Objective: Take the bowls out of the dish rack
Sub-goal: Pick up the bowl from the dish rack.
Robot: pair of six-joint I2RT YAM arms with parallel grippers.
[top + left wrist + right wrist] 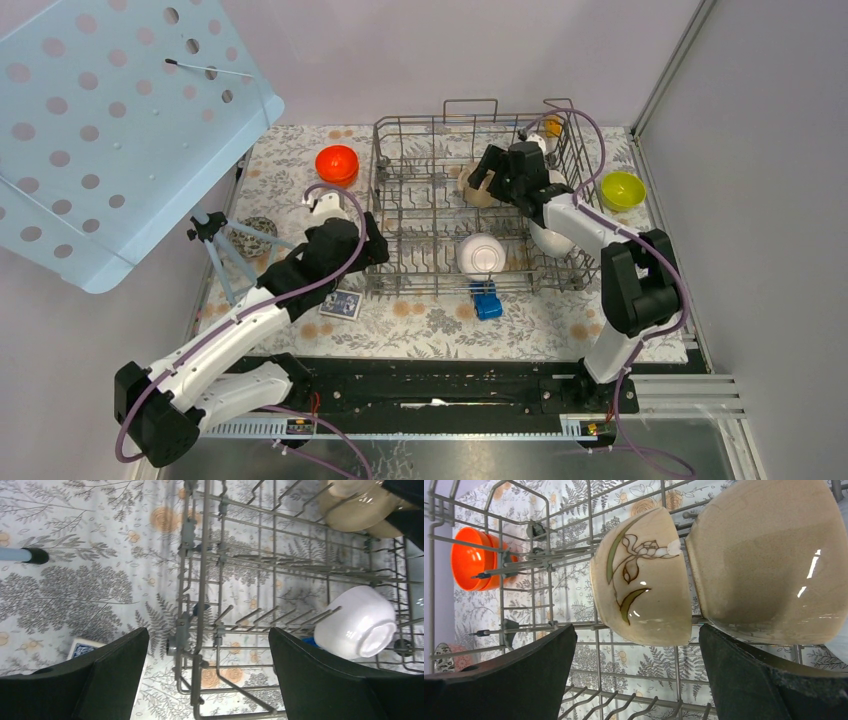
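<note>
No readable text, brand or number shows; the blue-printed card on the desk is too small to read.

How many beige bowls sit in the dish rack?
2, side by side in the dish rack, facing the right gripper: one flower-painted beige bowl, one plain beige bowl. Others may be hidden.

The left tool and the right tool both extend forward, each with jaws spread wide.
</note>
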